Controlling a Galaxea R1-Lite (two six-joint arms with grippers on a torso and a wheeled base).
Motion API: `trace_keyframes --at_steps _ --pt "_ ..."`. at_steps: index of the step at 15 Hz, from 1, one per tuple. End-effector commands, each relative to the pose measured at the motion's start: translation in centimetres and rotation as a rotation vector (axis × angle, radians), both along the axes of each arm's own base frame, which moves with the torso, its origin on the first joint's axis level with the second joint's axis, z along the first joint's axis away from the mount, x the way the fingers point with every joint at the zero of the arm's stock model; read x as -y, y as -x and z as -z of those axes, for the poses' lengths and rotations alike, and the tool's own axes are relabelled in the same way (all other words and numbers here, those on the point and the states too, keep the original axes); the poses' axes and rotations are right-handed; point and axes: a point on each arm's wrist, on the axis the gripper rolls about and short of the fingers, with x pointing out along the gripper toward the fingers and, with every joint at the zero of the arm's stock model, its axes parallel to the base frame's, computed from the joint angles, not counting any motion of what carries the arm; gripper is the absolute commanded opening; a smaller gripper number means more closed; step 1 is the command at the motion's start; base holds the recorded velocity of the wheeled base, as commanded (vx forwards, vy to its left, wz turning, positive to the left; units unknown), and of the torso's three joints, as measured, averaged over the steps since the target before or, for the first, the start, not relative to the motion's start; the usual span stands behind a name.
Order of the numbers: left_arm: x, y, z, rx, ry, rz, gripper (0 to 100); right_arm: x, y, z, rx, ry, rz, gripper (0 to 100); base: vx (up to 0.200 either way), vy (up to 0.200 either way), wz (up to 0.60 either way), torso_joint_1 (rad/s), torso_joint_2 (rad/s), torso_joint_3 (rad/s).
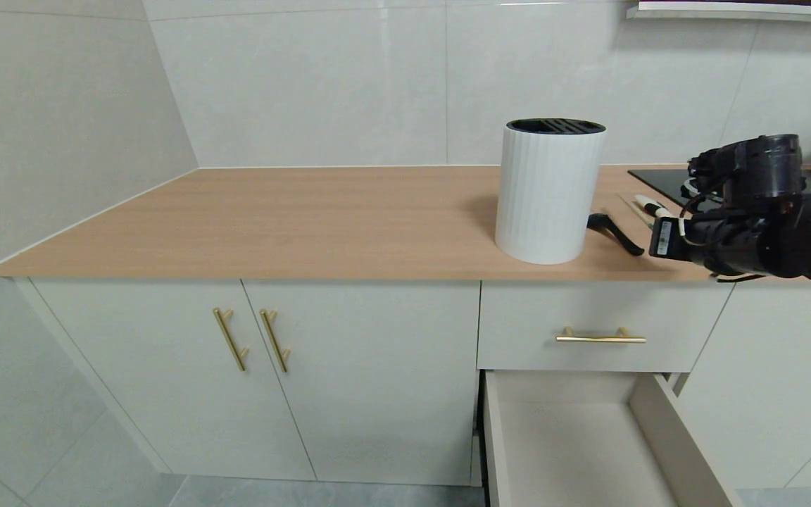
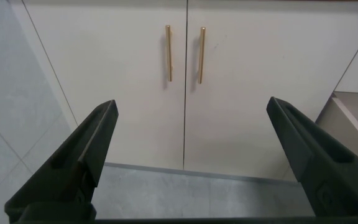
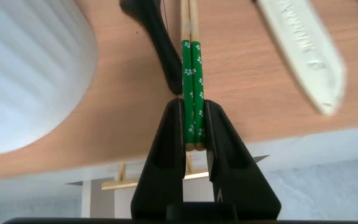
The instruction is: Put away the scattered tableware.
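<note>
Clamping the green chopsticks (image 3: 191,68) tightly, the right gripper (image 3: 191,111) is mid-pickup; next, presumably, carrying them toward the open drawer.

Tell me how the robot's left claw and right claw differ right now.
The left claw is wide open and empty; the right claw is shut on a pair of green-ended wooden chopsticks. The left claw faces white cabinet doors; the right claw is at the wooden countertop's front edge. Both are black.
</note>
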Motion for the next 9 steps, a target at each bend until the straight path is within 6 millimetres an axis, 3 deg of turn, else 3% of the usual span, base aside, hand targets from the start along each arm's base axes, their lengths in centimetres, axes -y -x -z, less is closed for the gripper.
trace_keyframes --at_steps 1,3,4,6,7,8,9 --pt "0.0 0.0 0.0 0.000 0.000 0.000 100 0.9 5.0 -2.4 0.037 -0.009 -0.008 0 0.000 0.000 0.00 0.000 0.00 0.000" --pt "0.0 0.0 0.0 0.002 0.000 0.000 100 1.5 9.5 -3.8 0.015 -0.022 -0.049 0 0.000 0.000 0.00 0.000 0.00 0.000" --pt "0.0 0.0 0.0 0.000 0.000 -0.002 100 1.7 10.8 -4.2 0.006 -0.028 -0.067 0 0.000 0.000 0.00 0.000 0.00 0.000" --pt "0.0 0.0 0.0 0.000 0.000 0.000 100 2.5 16.3 -5.2 -0.069 -0.076 -0.190 0 0.000 0.000 0.00 0.000 0.00 0.000" --pt "0.0 0.0 0.0 0.000 0.000 0.001 100 2.6 17.3 -5.3 -0.089 -0.086 -0.214 0 0.000 0.000 0.00 0.000 0.00 0.000" --pt "0.0 0.0 0.0 0.000 0.000 0.000 100 2.9 19.9 -5.4 -0.154 -0.122 -0.297 0 0.000 0.000 0.00 0.000 0.00 0.000" --pt "0.0 0.0 0.0 0.002 0.000 0.000 100 3.0 20.7 -5.4 -0.178 -0.127 -0.321 0 0.000 0.000 0.00 0.000 0.00 0.000"
